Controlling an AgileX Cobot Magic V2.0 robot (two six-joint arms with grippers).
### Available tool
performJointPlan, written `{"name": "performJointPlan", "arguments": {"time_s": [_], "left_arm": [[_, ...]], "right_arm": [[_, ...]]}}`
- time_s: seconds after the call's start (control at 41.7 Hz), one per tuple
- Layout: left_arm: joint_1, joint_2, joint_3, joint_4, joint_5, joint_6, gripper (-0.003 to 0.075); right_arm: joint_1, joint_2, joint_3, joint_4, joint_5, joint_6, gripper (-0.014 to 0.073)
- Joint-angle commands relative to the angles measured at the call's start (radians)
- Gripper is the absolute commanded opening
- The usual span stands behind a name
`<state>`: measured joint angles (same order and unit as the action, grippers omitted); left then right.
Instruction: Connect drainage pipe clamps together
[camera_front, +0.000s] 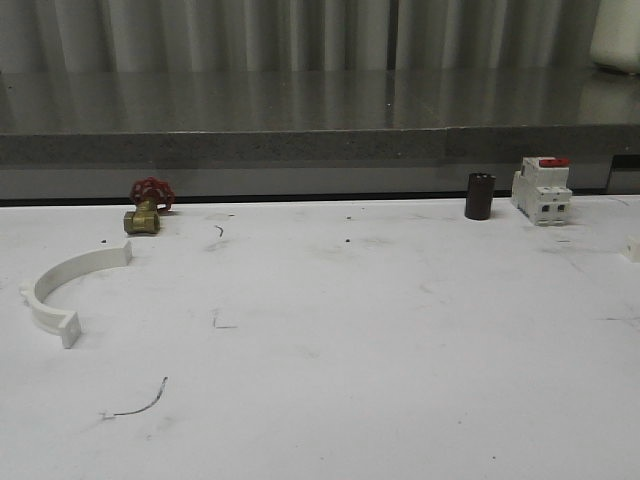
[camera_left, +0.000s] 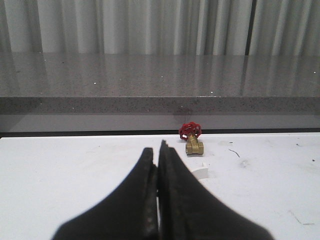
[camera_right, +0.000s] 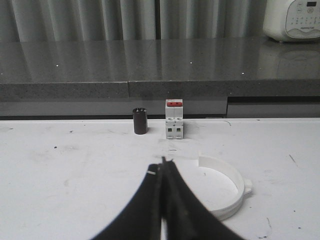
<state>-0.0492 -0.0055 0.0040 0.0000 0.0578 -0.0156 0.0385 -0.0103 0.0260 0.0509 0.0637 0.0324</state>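
One white drainage pipe clamp lies flat at the table's left, a half-ring with square end tabs. In the left wrist view one of its tabs pokes out just beyond my left gripper, whose black fingers are pressed together with nothing between them. A second white half-ring clamp lies on the table in the right wrist view, close beside my right gripper. That gripper is also shut and empty, with its tips near the clamp's open side.
A brass valve with a red handwheel stands behind the left clamp. A dark cylinder and a white breaker with a red switch stand at the back right. A raised grey ledge runs along the table's far edge.
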Motion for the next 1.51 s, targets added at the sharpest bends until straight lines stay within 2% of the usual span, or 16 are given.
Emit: {"name": "performJointPlan", "arguments": {"time_s": [0.0,0.623,0.815,0.934,1.102,1.342,1.485], "left_arm": [[0.002,-0.01,0.023,0.0,-0.081,-0.001,-0.002],[0.002,-0.01,0.023,0.0,-0.081,-0.001,-0.002],[0.002,-0.01,0.009,0.0,-0.126,-0.001,-0.002],[0.002,-0.01,-0.069,0.0,-0.109,-0.001,-0.002],[0.002,0.033,-0.267,0.006,0.016,-0.001,-0.002],[0.002,0.239,-0.563,0.016,0.236,-0.001,-0.002],[0.002,0.367,-0.658,0.016,0.343,-0.001,-0.002]], "right_arm": [[-0.007,-0.016,-0.003,-0.002,-0.084,-0.004,-0.0068],[-0.007,-0.016,-0.003,-0.002,-0.084,-0.004,-0.0068],[-0.007,-0.016,-0.022,-0.001,-0.113,-0.004,-0.0068],[-0.007,-0.016,-0.116,0.0,-0.042,-0.004,-0.0068],[-0.007,0.027,-0.324,-0.014,0.132,-0.004,-0.0068],[-0.007,0.259,-0.598,-0.026,0.313,-0.004,-0.0068],[-0.007,0.395,-0.687,-0.026,0.415,-0.004,-0.0068]]}}
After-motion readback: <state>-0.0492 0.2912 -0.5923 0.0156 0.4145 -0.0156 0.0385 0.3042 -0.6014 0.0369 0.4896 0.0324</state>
